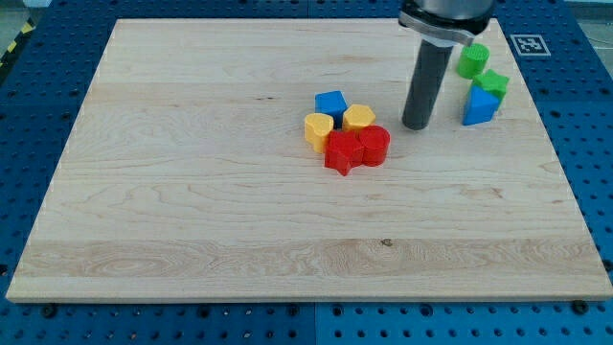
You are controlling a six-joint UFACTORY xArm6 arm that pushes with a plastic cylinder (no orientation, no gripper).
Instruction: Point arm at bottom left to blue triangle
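Note:
The blue triangle (480, 104) lies near the board's right edge, toward the view's top. My tip (416, 126) rests on the board to its left, a short gap away, slightly lower in the view. The dark rod rises from it to the view's top edge. Two green blocks (472, 59) (494, 83) sit just above the blue triangle, the lower one touching it.
A cluster sits left of my tip: a blue block (330, 103), two yellow blocks (318, 127) (358, 117), a red star-like block (341, 152) and a red cylinder (374, 145). The wooden board (192, 192) lies on a blue perforated table.

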